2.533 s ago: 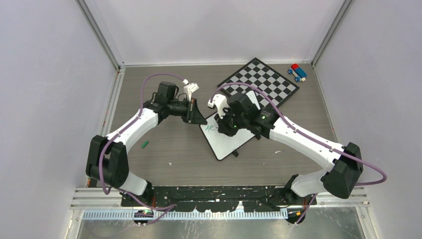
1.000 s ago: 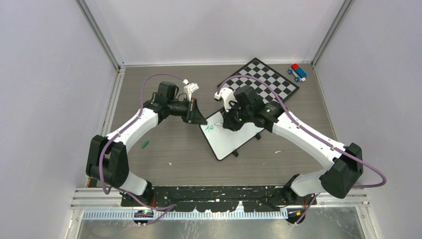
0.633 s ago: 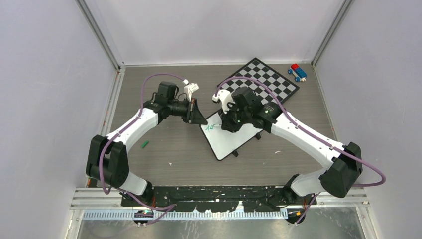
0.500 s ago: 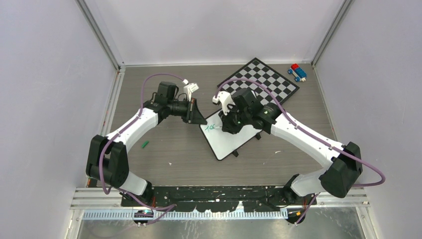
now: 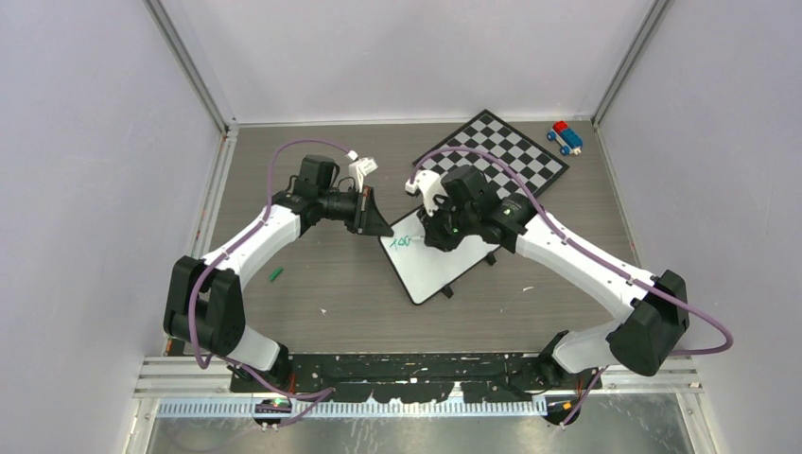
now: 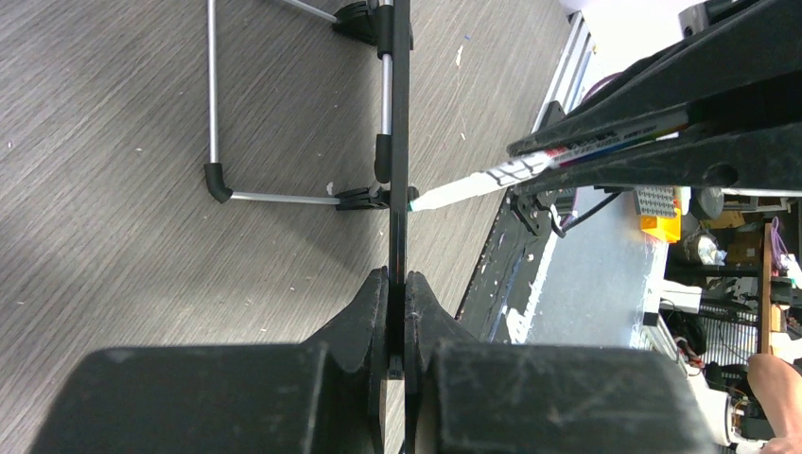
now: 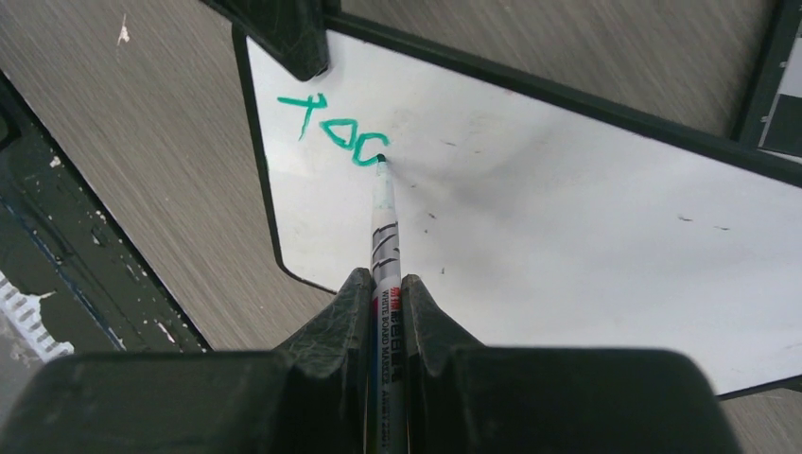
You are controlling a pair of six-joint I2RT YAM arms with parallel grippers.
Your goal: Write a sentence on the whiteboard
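The whiteboard (image 5: pixel 433 272) lies tilted on its feet at the table's middle. My left gripper (image 5: pixel 386 230) is shut on its top left corner, and in the left wrist view the board's dark edge (image 6: pixel 399 142) runs straight up from between the fingers of that gripper (image 6: pixel 397 276). My right gripper (image 7: pixel 386 279) is shut on a white marker (image 7: pixel 385 222), whose green tip touches the whiteboard (image 7: pixel 567 218). The sentence (image 7: pixel 336 128) stands as green letters "to" plus an open curve, with the marker tip at the curve's end. From above, this writing (image 5: pixel 401 242) sits beside the right gripper (image 5: pixel 437 236).
A black-and-white chessboard (image 5: pixel 511 151) lies behind the whiteboard, partly under it. A red and blue toy (image 5: pixel 565 137) sits at the back right corner. A small green cap (image 5: pixel 275 274) lies left of centre. The board's wire stand (image 6: pixel 216 142) rests on the table.
The green writing has grown from a "t" and a part-drawn letter to "to" plus a curve. My right gripper has shifted slightly rightward along the board with the marker. The left arm has stayed still.
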